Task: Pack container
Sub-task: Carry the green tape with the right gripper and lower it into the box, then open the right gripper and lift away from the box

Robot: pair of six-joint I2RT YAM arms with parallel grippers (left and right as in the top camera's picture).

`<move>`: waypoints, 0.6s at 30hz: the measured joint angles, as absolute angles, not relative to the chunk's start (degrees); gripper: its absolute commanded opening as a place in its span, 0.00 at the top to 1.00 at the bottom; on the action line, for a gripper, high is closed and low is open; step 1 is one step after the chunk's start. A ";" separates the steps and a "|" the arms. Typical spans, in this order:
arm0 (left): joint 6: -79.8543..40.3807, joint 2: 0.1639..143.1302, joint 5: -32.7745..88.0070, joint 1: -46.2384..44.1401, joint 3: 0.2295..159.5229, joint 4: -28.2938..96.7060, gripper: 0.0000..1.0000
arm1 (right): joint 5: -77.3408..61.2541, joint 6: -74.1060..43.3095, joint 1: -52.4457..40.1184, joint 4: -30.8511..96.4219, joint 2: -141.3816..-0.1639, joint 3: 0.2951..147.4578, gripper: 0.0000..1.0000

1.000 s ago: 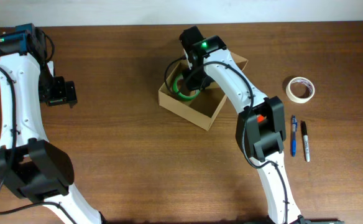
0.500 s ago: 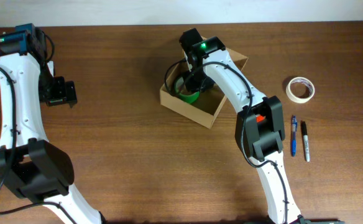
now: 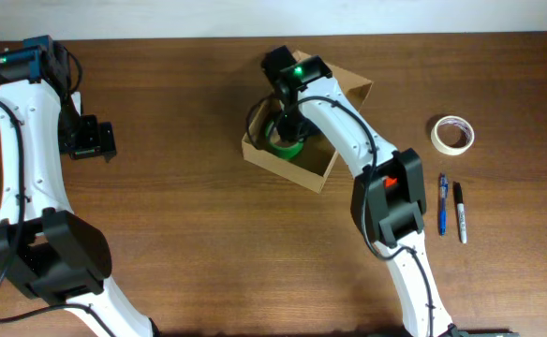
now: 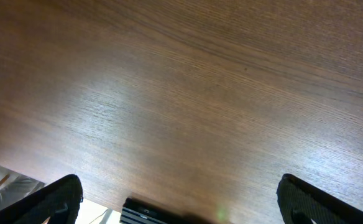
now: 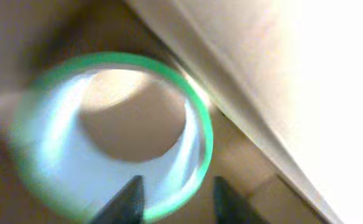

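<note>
The container, an open tan cardboard box, sits at the table's back middle with its flap folded out to the back. A green tape roll lies inside at its left end. My right gripper reaches down into the box over the roll. In the right wrist view the roll fills the left, blurred, beside the box's inner wall. The right gripper is open, one fingertip inside the ring and one outside it, clear of the rim. My left gripper hangs wide open over bare wood, far left.
A cream tape roll lies to the right of the box. Below it a blue pen and a black marker lie side by side. The table's edge shows at the bottom left of the left wrist view.
My right gripper has gone from shut on the green roll to open, and the roll now rests in the box. The box has shifted slightly. The left arm has not moved.
</note>
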State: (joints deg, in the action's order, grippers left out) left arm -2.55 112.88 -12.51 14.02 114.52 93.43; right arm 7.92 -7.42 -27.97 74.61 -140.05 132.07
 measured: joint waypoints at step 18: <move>-2.55 112.88 -12.51 14.02 114.52 93.43 0.00 | 21.74 -11.42 -20.93 92.05 -108.31 147.17 0.32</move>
